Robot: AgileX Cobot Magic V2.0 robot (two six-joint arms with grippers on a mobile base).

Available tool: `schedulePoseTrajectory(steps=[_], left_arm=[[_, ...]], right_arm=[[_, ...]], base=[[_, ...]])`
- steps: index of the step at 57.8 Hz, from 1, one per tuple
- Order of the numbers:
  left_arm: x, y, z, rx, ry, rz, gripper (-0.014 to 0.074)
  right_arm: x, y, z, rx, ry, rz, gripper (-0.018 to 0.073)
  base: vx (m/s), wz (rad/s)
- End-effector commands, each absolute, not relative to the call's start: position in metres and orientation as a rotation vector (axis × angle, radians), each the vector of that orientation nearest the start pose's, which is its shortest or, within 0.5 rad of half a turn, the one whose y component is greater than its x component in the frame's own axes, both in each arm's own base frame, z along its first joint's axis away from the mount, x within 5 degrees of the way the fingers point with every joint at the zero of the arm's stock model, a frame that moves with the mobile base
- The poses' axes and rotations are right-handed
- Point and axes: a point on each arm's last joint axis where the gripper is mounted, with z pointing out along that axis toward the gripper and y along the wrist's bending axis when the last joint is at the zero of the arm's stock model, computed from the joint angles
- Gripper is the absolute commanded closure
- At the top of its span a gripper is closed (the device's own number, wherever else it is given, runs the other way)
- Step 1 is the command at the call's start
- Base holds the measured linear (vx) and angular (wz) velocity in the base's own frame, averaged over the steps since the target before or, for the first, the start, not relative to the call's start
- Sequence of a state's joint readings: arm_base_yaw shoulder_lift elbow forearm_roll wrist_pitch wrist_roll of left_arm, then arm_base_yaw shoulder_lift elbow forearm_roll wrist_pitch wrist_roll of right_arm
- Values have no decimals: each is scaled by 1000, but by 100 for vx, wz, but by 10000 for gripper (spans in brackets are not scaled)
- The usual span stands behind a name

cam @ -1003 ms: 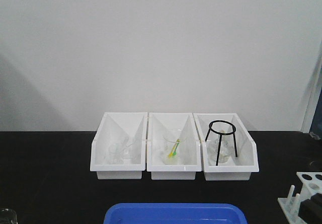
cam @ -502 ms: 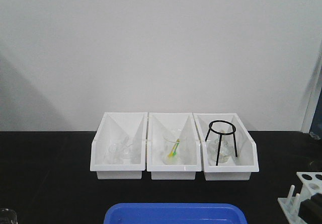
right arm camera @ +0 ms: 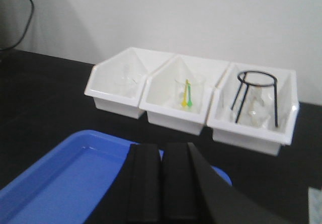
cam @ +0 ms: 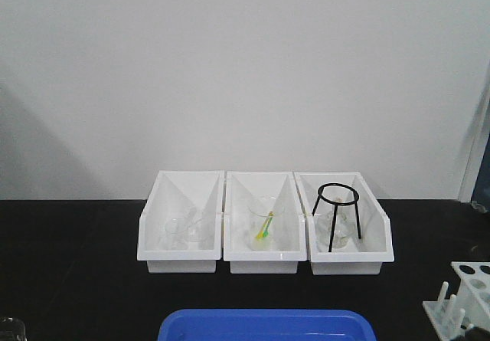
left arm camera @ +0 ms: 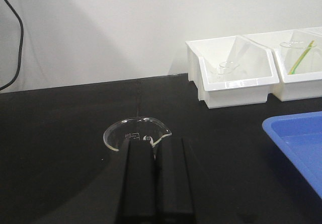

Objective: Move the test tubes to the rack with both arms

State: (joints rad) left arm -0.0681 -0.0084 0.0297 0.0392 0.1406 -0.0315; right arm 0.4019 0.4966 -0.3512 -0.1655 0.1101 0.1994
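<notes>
a lab: beaker (left arm camera: 135, 133), tripod stand (cam: 337, 214), black bench (cam: 76, 257).

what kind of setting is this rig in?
Probably a chemistry lab bench: black benchtop, clear glass beaker, black metal tripod stand in a white plastic bin, and a white test tube rack.

Even, soft indoor light, fairly bright. The white wall (cam: 245, 73) shows a faint grey shadow at its lower left. The black bench (cam: 69, 264) is matte with almost no glare. The front view is slightly grainy. In the right wrist view the three white bins (right arm camera: 191, 98) look soft and blurred; the left wrist view is sharper, with small highlights on the glass beaker (left arm camera: 136, 132) rim.
</notes>
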Motion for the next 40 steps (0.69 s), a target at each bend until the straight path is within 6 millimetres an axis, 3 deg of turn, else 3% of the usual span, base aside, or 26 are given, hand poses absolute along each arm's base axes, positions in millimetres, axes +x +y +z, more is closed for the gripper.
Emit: schedulePoseTrajectory(steps=[1,8,18,26,40], left_arm=[[57,-4,190,47,1575,-53,611],[57,-4,190,47,1575,-53,611],[57,-4,190,47,1575,-53,611],[57,-4,190,47,1575,-53,611],[57,-4,190,47,1576,-53,611]], right_arm=[[101,31,279,-176,1641,299,567],[88,14,245,-77,1616,166,567],[67,3,207,-13,1494,52,567],[56,-1,206,29,1442,11,567],[56,-1,206,27,1437,-2,567]], base=[[0,0],[0,0],[0,0],[0,0],[0,0]])
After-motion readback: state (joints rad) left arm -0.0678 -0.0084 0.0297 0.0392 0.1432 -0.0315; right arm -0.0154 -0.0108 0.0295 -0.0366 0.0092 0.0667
